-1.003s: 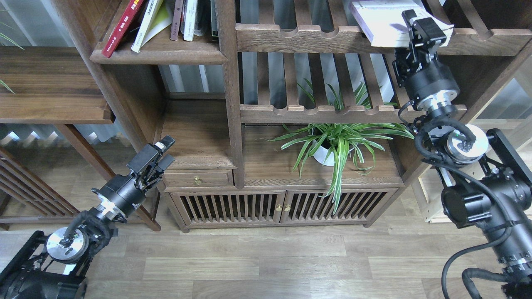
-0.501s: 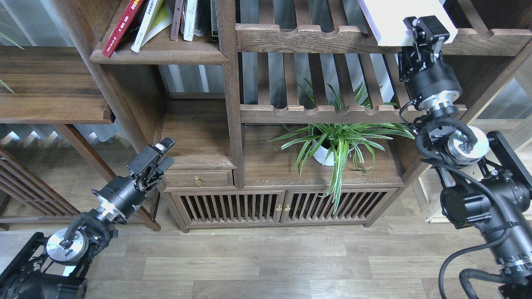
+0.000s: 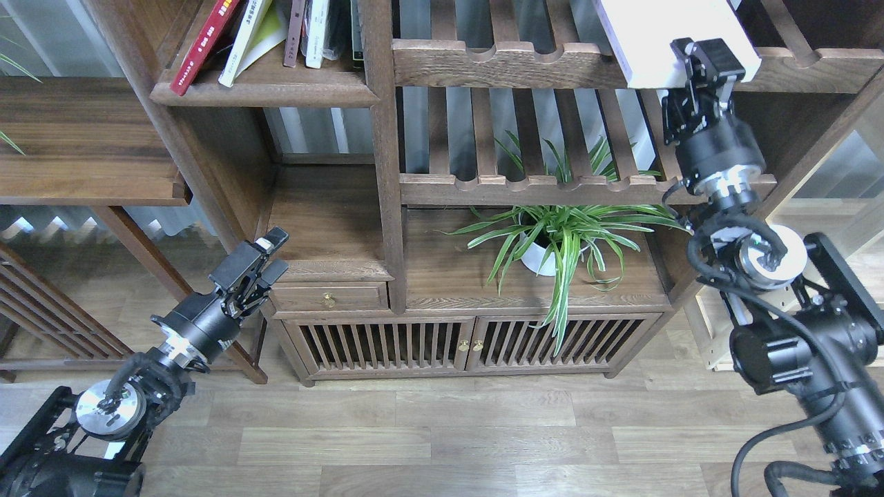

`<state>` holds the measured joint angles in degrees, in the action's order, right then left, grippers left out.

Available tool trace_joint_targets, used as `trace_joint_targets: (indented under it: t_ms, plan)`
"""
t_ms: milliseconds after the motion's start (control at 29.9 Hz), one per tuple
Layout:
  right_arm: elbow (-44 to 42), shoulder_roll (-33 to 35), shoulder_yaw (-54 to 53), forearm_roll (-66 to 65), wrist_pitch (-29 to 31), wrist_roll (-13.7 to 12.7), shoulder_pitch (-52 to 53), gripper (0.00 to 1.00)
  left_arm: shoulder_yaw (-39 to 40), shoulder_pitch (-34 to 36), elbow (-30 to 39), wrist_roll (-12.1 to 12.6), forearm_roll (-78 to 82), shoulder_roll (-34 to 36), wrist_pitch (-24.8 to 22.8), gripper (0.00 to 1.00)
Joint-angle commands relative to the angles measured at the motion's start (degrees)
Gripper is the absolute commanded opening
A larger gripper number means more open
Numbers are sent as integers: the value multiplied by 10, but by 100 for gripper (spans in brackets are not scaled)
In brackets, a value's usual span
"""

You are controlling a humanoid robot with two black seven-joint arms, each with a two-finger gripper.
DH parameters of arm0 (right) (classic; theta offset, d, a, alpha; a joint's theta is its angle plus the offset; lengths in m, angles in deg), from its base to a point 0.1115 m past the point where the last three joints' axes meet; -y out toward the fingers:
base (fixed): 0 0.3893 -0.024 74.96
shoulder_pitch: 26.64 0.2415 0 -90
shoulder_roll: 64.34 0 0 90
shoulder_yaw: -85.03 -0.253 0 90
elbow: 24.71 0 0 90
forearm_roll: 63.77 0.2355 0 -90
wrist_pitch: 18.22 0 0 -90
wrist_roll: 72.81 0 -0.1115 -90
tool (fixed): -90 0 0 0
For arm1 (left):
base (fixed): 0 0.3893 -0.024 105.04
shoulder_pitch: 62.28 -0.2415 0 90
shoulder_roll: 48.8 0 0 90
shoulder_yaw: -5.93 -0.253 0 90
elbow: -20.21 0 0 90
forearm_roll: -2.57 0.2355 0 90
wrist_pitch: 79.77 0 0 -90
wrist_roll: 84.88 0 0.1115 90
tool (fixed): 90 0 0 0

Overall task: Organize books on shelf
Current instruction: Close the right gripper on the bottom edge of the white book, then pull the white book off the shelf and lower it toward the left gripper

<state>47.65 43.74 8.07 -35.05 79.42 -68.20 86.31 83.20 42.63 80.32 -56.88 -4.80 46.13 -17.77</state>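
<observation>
Black arms (image 3: 794, 331), silver joint discs, looping black cables.

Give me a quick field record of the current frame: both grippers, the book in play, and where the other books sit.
right gripper: raised at the top right slatted shelf, fingers clamped on the white book
white book: thick, pale, held at its lower right corner, partly out of view at the top
left gripper: low, near the small drawer, holding nothing; open
other books: leaning on the upper left solid shelf
potted plant: on the cabinet top, below the slats
</observation>
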Motion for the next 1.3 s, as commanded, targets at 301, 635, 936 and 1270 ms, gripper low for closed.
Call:
trace_joint_targets:
  t_ms: [301, 635, 936, 1270]
  plan:
    - [7, 1, 22, -16, 118, 0, -81, 3, -3, 5, 3, 0, -3, -2, 0, 99]
    - [7, 4, 45, -29, 204, -1, -182, 3, -7, 1, 1, 0, -3, -5, 0, 99]
    - [9, 4, 86, -60, 204, -1, -232, 2, -46, -24, 24, 0, -32, -6, 0, 99]
    - [10, -7, 143, -71, 204, 0, -252, 3, -77, -45, 26, 0, -52, -4, 0, 99]
